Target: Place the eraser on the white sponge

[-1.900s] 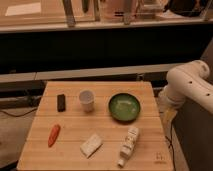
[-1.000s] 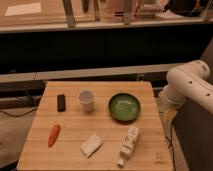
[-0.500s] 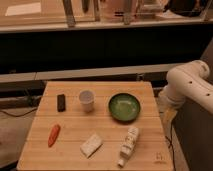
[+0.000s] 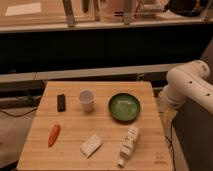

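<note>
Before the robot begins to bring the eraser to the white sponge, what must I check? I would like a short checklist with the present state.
1. Eraser lies free, nothing on it: ok.
2. White sponge has a bare top: ok.
3. Cup and carrot lie apart from both: ok.
4. Claw in view: not ok; only the arm shows, right of the table.
5. Eraser on sponge: not ok, they lie apart.
</note>
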